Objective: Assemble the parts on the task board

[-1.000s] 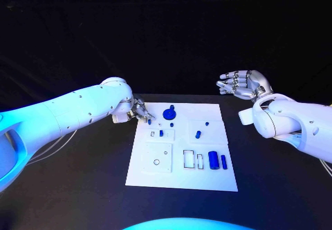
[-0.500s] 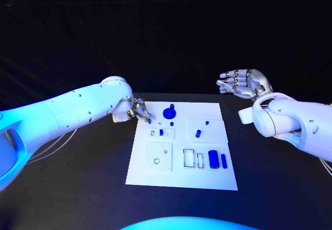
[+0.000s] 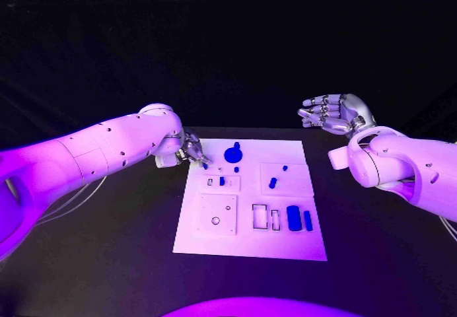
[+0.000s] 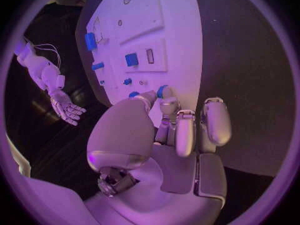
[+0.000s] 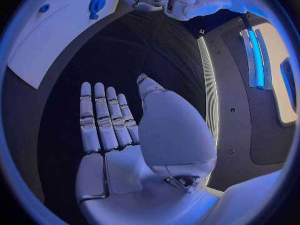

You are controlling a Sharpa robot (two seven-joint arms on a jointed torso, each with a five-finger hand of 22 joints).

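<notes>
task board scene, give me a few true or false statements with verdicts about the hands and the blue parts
1. The right hand holds a blue part. False: it hangs off the board, fingers apart, holding nothing.
2. The left hand is at the task board's far left corner. True.
3. Two blue cylinders lie side by side on the board's near right part. True.
4. The round blue part lies on the black table. False: it is on the board, near its far edge.
</notes>
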